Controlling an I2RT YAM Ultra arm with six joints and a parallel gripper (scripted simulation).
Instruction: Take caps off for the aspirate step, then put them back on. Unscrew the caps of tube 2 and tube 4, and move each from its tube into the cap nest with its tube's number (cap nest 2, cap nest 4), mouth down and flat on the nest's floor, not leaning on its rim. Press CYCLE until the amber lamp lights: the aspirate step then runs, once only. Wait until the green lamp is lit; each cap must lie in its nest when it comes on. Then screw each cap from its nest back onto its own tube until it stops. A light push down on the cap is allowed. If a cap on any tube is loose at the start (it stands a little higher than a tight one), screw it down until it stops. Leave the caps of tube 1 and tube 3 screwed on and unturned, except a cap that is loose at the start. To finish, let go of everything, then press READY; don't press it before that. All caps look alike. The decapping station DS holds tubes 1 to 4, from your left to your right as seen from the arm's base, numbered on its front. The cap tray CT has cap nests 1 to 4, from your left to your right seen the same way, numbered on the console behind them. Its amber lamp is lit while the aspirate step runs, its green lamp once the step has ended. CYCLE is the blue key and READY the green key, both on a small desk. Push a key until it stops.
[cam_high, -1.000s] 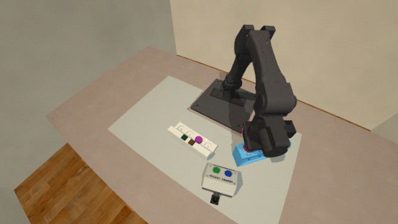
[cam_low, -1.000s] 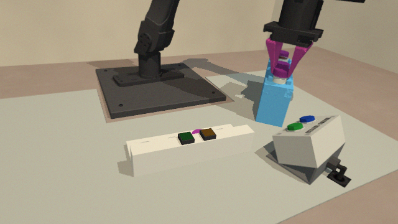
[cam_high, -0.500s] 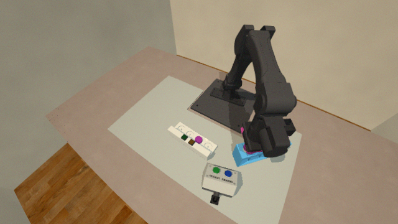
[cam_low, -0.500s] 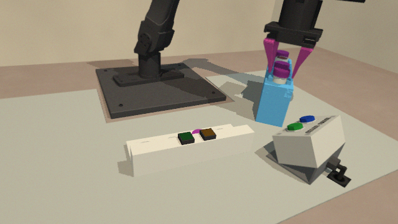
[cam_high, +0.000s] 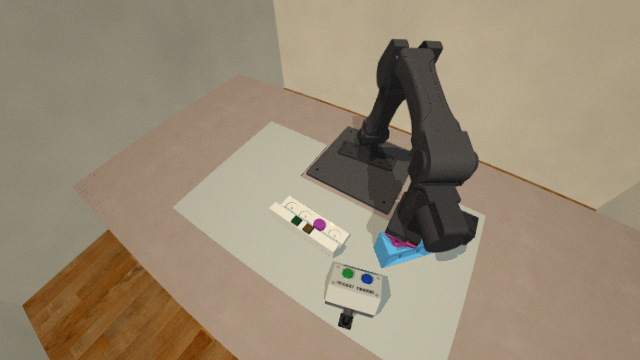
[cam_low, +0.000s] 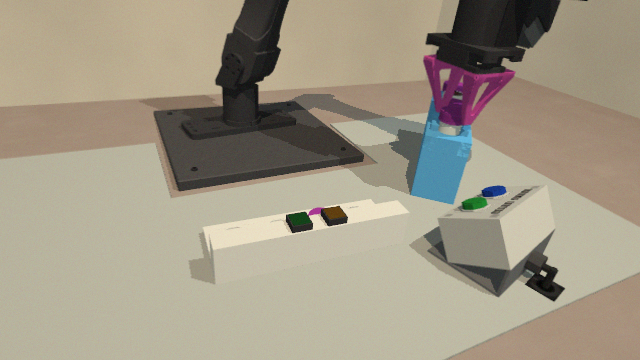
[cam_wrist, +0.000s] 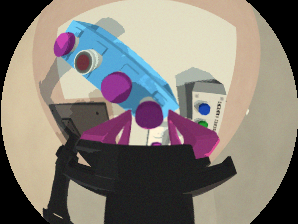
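The blue decapping station (cam_low: 442, 160) stands to the right of the arm's base. In the wrist view it holds a purple cap at the far end (cam_wrist: 64, 43), then an uncapped tube (cam_wrist: 84, 62), then another cap (cam_wrist: 116, 87). The cap on the nearest tube (cam_wrist: 149, 115) sits between my magenta fingers. My gripper (cam_low: 456, 114) stands straight above this end tube. Its fingers straddle the cap loosely, so it is open. One purple cap (cam_high: 319, 223) lies in a nest of the white cap tray (cam_high: 310, 225). The green lamp (cam_low: 299, 221) and the amber lamp (cam_low: 334, 215) look dark.
The small key desk (cam_low: 500, 227) stands just in front of the station, with the green key (cam_low: 474, 203) and the blue key (cam_low: 494, 190) on top. The arm's dark baseplate (cam_low: 250, 142) lies behind the tray.
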